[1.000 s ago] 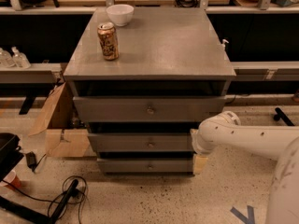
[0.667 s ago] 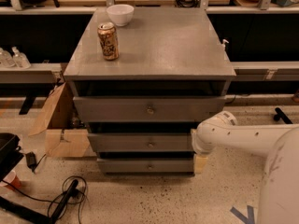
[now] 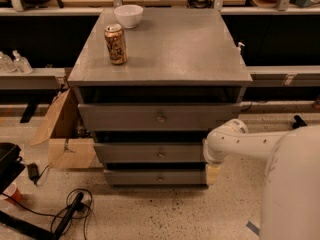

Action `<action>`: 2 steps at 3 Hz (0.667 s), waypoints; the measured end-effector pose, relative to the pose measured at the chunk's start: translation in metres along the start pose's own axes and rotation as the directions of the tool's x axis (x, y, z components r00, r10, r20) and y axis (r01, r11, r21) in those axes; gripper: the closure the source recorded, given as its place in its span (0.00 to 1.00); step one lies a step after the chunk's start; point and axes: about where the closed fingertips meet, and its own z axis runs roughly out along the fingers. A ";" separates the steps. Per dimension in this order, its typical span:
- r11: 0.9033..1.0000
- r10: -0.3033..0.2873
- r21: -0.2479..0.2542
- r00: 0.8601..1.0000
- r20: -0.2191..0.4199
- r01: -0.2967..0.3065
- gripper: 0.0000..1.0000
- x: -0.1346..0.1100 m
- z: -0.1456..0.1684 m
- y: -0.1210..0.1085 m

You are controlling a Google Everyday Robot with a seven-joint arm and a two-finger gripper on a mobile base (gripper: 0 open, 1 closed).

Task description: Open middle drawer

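A grey metal cabinet [image 3: 165, 54] with three wide drawers stands on a speckled floor, seen from above and in front. The middle drawer [image 3: 130, 153], a plain flat grey front with a small round metal knob [image 3: 160, 155] at its centre, sits second down the cabinet's face, between the taller top drawer [image 3: 115, 117] and the slim bottom drawer [image 3: 135, 177]. None of its inside shows, and its front lies in step with the fronts above and below it, so it appears to be shut and the opening looks not yet begun. The robot's white arm [image 3: 240, 143] reaches in from the right of the cabinet and bends down at the right end of the middle drawer's front. Below that bend, a pale yellowish end, which seems to be the gripper [image 3: 212, 173], hangs beside the cabinet's lower right corner, well apart from the knob. Whether the gripper is spread or closed cannot be told, and nothing can be seen in it. What remains, by this view, is the whole job: reach the knob, take hold and pull the drawer out. On the cabinet's top stand a gold drink can [image 3: 115, 44] and a white bowl [image 3: 128, 15]. A brown cardboard box [image 3: 62, 134] leans at the cabinet's left side. The robot's bulky white body fills the lower right and is cut off by the edge.
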 end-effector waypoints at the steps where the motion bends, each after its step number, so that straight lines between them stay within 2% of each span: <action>1: 1.000 -0.010 -0.003 1.000 -0.028 0.010 0.00 0.005 0.018 -0.009; 2: 1.000 -0.003 0.006 0.999 -0.036 0.004 0.00 0.015 0.035 -0.021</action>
